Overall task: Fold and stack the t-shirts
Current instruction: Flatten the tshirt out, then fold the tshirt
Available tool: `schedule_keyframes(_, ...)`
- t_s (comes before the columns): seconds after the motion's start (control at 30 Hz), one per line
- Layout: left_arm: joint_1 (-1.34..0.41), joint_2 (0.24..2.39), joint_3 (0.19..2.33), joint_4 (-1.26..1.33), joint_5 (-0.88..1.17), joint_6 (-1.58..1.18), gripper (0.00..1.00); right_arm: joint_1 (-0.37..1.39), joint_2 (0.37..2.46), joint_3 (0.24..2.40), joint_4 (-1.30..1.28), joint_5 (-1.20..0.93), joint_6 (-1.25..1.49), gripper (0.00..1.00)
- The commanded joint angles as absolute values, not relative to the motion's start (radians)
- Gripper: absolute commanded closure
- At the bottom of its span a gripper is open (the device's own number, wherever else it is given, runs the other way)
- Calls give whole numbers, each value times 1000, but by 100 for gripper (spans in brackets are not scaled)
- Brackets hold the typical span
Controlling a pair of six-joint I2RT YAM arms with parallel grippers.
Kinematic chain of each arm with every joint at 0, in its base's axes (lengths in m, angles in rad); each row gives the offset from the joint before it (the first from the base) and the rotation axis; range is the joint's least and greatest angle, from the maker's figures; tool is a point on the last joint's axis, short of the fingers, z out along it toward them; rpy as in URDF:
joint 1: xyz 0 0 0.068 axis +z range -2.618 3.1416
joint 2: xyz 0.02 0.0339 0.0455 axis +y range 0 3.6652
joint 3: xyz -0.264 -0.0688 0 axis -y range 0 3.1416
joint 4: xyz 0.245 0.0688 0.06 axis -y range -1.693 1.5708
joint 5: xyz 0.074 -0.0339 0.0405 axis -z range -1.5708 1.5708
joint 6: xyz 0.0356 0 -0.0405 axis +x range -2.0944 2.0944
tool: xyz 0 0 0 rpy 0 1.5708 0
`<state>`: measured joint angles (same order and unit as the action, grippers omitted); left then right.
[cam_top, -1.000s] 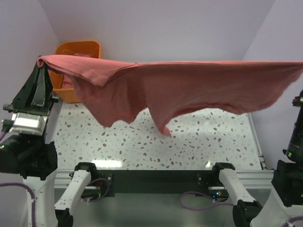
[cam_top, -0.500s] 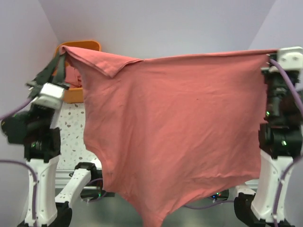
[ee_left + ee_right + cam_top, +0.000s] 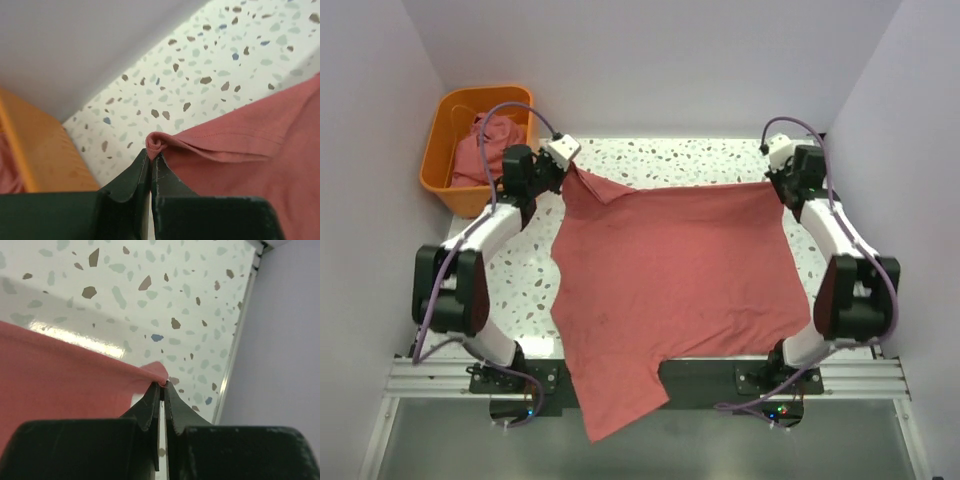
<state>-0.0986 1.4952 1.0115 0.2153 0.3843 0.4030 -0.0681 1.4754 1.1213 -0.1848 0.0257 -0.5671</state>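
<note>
The left hand [image 3: 151, 157] and right hand [image 3: 163, 386] each pinch a corner of the soft matte t-shirt [image 3: 670, 260].

No text, label, brand, number or sign can be read in any of the three views. The spread t-shirt [image 3: 670, 270] is shown as plain, unprinted cloth, and the wall of the orange basket [image 3: 433, 150] is seen unmarked. On the dark base plate [image 3: 720, 372] at the near table edge, only small coloured lights are made out. Any lettering there is perhaps too small to be told from the top view.
</note>
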Motion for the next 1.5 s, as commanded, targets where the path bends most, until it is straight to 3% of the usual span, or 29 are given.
schedule_keyframes(0.0, -115, 1661, 1184, 347, 325, 422, 100, -75, 1677, 1256, -3, 75, -575, 100)
schedule_keyframes(0.13, -117, 1929, 1453, 292, 293, 399, 100, -75, 1888, 1419, -9, 143, -540, 100)
schedule_keyframes(0.33, -130, 2140, 1693, 238, 245, 403, 100, -75, 2071, 1598, -66, 170, -541, 100)
schedule_keyframes(0.5, -137, 2183, 1721, 203, 242, 413, 100, -74, 2143, 1693, -127, 166, -540, 100)
schedule_keyframes(0.83, -146, 2019, 1648, 68, 261, 353, 100, -78, 2149, 1778, -238, 81, -560, 100)
schedule_keyframes(1.0, -178, 1896, 1625, -130, 233, 360, 100, -78, 2138, 1813, -330, 9, -584, 100)
schedule_keyframes(1.47, -262, 1623, 1306, -376, 210, 270, 100, -126, 2053, 1737, -446, -52, -699, 100)
